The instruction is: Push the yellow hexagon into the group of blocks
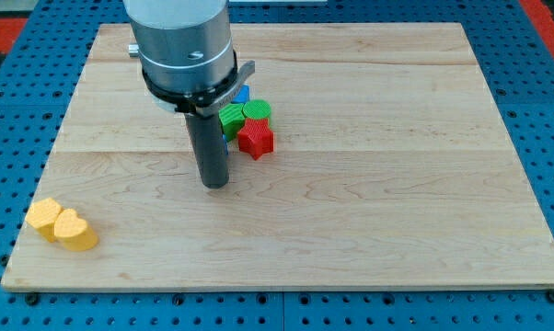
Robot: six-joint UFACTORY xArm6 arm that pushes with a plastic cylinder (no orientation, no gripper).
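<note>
my tip (216, 183): bare rod, holds nothing, beside block group (248, 123) | yellow hexagon (45, 216): tabletop (397, 184) bottom-left corner, touching yellow heart (75, 231) | hexagon lies far down-left of tip

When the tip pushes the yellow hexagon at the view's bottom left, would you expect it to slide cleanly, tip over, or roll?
The yellow hexagon looks low and flat-based, so it will probably slide rather than tip or roll. The wooden board looks smooth, so friction seems modest. It touches the yellow heart, so an off-centre push may spin it or drag the heart along. My tip is far away, beside the group.
</note>
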